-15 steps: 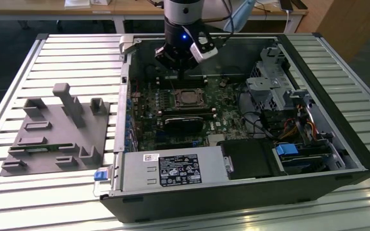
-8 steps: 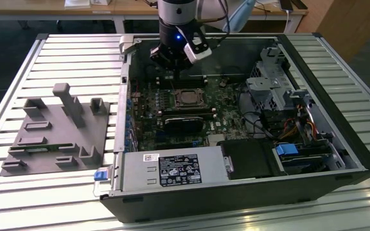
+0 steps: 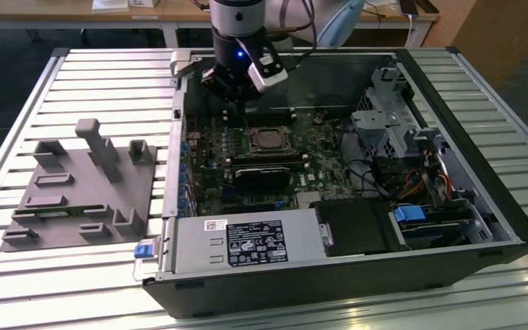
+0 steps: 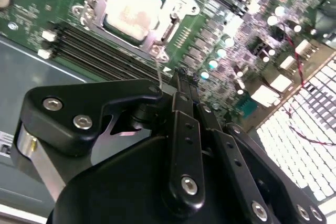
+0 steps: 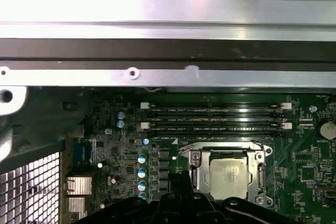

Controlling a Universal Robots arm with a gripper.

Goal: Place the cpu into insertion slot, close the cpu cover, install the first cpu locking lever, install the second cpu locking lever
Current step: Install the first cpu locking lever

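Observation:
The cpu [image 3: 269,139] lies flat in the insertion slot [image 5: 195,167] on the green motherboard [image 3: 319,155]. Its pale metal top shows in both wrist views [image 4: 131,9] [image 5: 229,174]. The silver cpu cover [image 4: 157,34] [image 5: 260,167] lies down around the chip as a frame. A thin wire lever [image 4: 158,74] stands up beside the socket's corner, close to my fingertips. My black gripper [image 3: 238,113] [image 4: 181,77] [image 5: 178,198] hangs just off that corner, on the side toward the case's far wall, with its fingers pressed together.
Memory slots [image 5: 215,116] run between the socket and the case wall [image 5: 168,30]. A black heatsink block [image 3: 262,177] sits nearer than the socket. The power supply [image 3: 245,242] and drive cage [image 3: 388,117] crowd the case. A grey fixture [image 3: 80,185] rests on the slatted table at the exterior view's left.

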